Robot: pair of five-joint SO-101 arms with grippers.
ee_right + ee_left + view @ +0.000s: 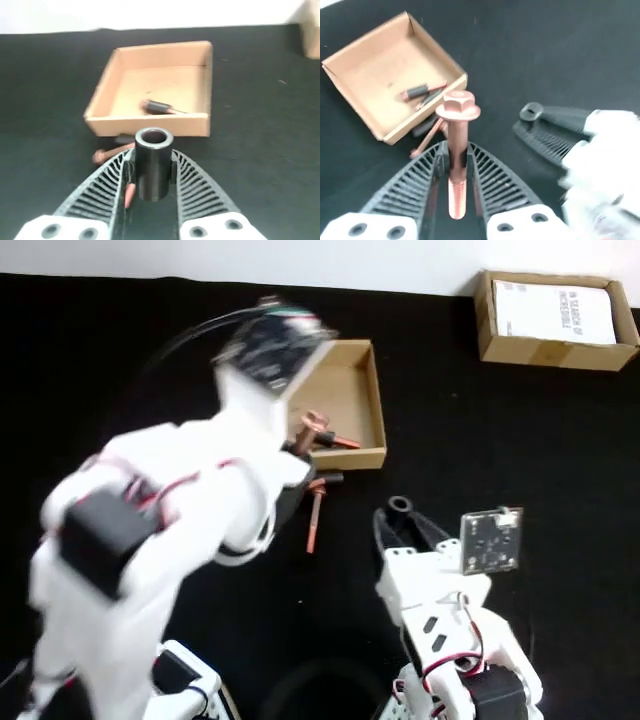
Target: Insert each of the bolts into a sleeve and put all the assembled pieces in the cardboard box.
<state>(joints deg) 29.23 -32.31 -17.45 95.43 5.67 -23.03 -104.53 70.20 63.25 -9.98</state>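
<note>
My left gripper point(456, 155) is shut on a copper bolt point(457, 125), held head up next to the cardboard box point(355, 70). In the high view this gripper point(300, 447) hangs at the near rim of the box point(372, 400). My right gripper point(152, 161) is shut on a black sleeve point(153, 165), upright with its bore open on top. It stands in front of the box point(200, 60), to the right of the left gripper, with the sleeve point(400, 506) at its tip. Two assembled pieces lie inside the box.
Two loose copper bolts point(314, 517) and a loose black sleeve point(330, 478) lie on the black table just in front of the box. A second cardboard box point(490, 325) with a white sheet stands at the far right. Both arm bases take up the near edge.
</note>
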